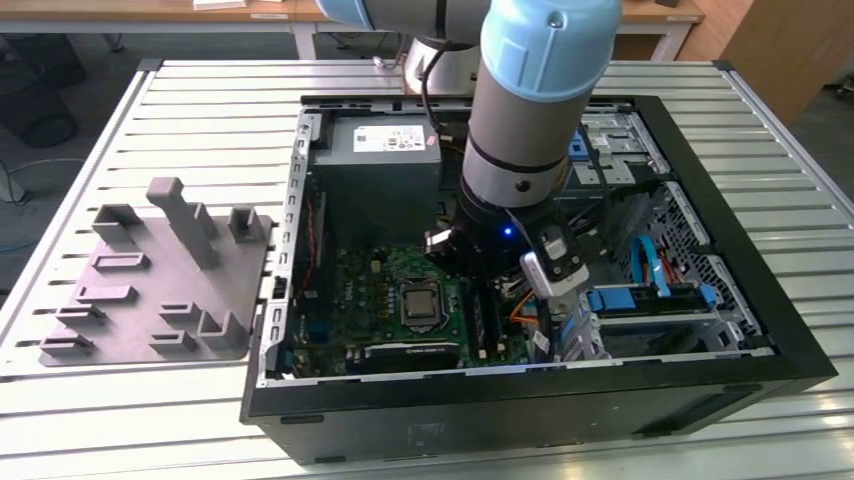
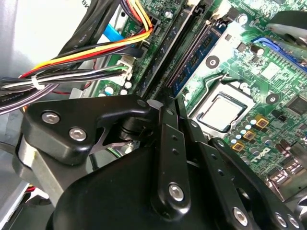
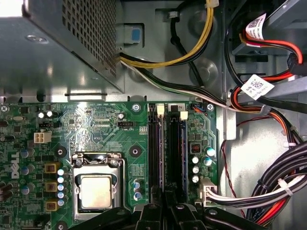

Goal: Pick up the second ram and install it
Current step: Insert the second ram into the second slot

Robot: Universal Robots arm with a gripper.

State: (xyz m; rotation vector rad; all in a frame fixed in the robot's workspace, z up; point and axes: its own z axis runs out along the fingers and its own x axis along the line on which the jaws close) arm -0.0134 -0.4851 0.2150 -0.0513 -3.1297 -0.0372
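My gripper (image 1: 478, 285) is down inside the open computer case, over the green motherboard (image 3: 96, 124). In the second wrist view its black fingers (image 2: 165, 129) close to a point (image 2: 173, 101) at the near end of the long memory slots (image 3: 165, 148). The second ram (image 2: 192, 57), a thin dark stick with chips along its side, stands on edge in a slot and runs away from the fingertips. Its near end sits between them. A further dark stick (image 2: 165, 45) stands in a neighbouring slot. In the first wrist view the fingertips (image 3: 163, 206) straddle the slots' end.
The processor socket (image 3: 96, 189) lies beside the slots. Cable bundles (image 3: 268, 187) run on the other side, near the drive cage (image 1: 654, 300). The power supply (image 1: 380, 165) fills the case's far left corner in the exterior view. A grey holder block (image 1: 160, 270) sits on the slatted table at the exterior view's left.
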